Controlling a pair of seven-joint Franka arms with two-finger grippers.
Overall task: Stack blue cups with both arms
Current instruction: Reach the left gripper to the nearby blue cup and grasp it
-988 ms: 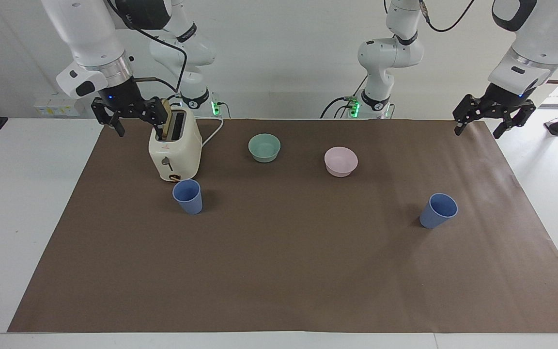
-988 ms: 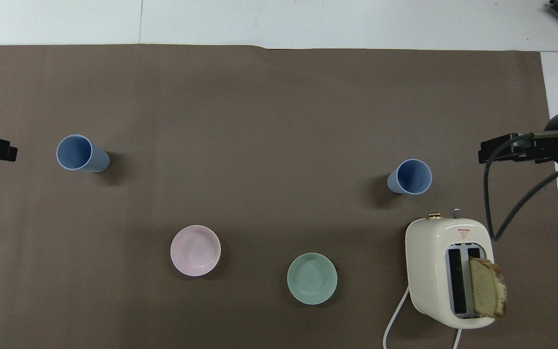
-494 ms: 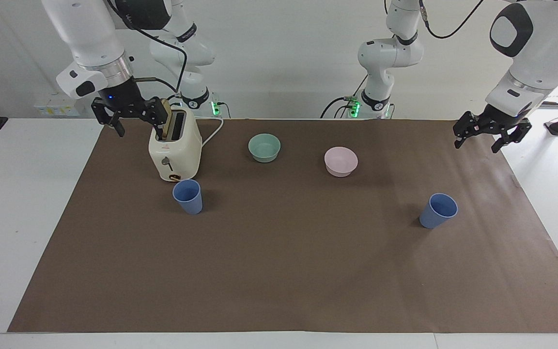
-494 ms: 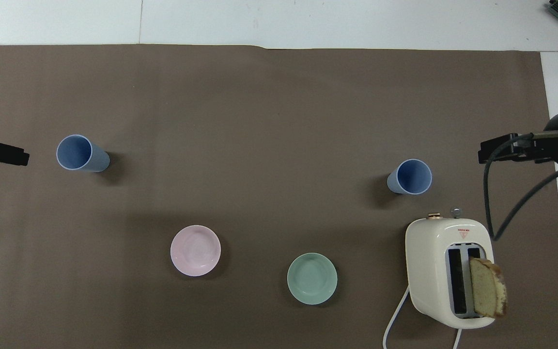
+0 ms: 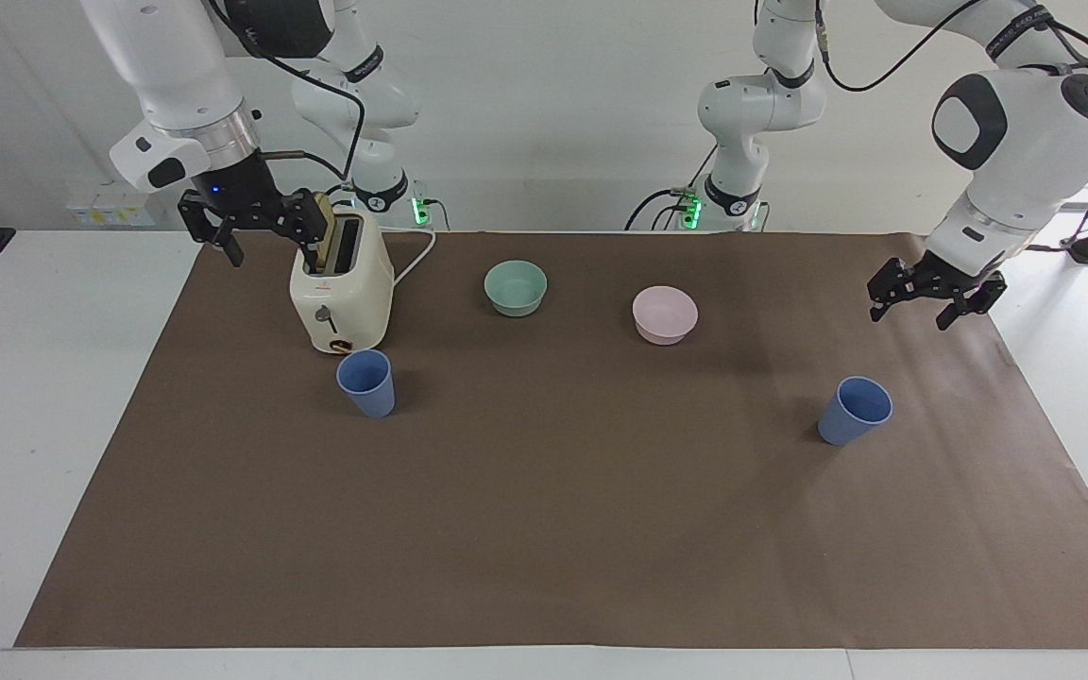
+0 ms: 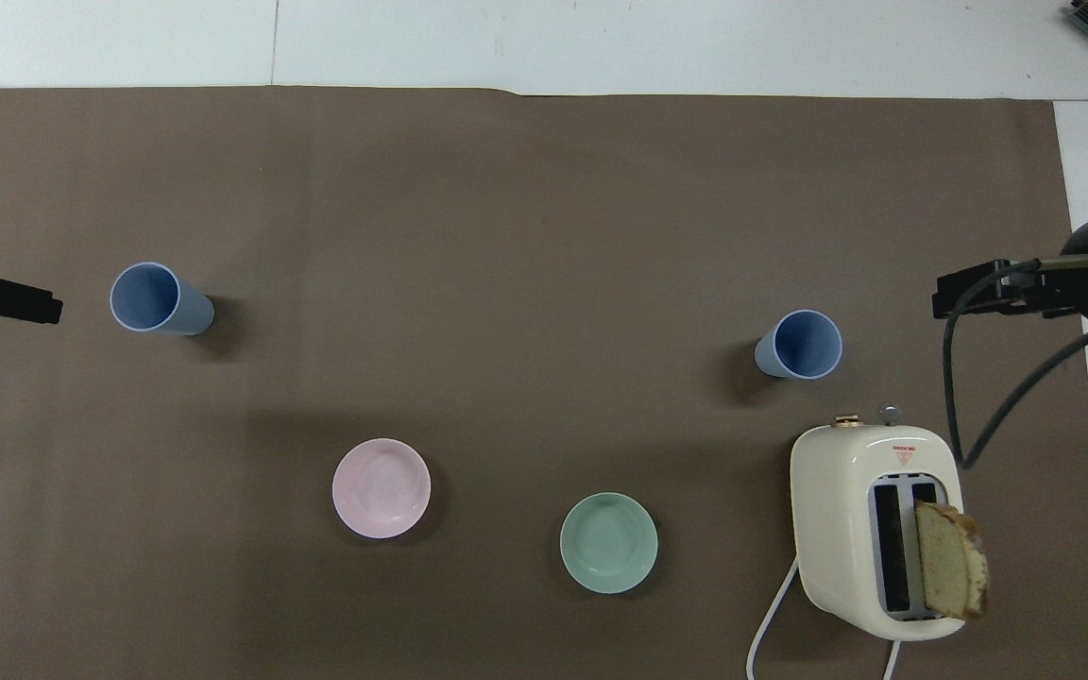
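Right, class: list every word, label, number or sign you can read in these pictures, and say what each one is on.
None can be read.
Toaster: a small red triangular mark on its top, with a line of print above it, too small to read.
Blue cups and both bowls: no markings visible.

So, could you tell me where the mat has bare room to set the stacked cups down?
The widest free patch is the brown mat between the two blue cups and farther from the robots than they are. It is crowded nearer the robots, around the pink bowl, teal bowl and toaster.
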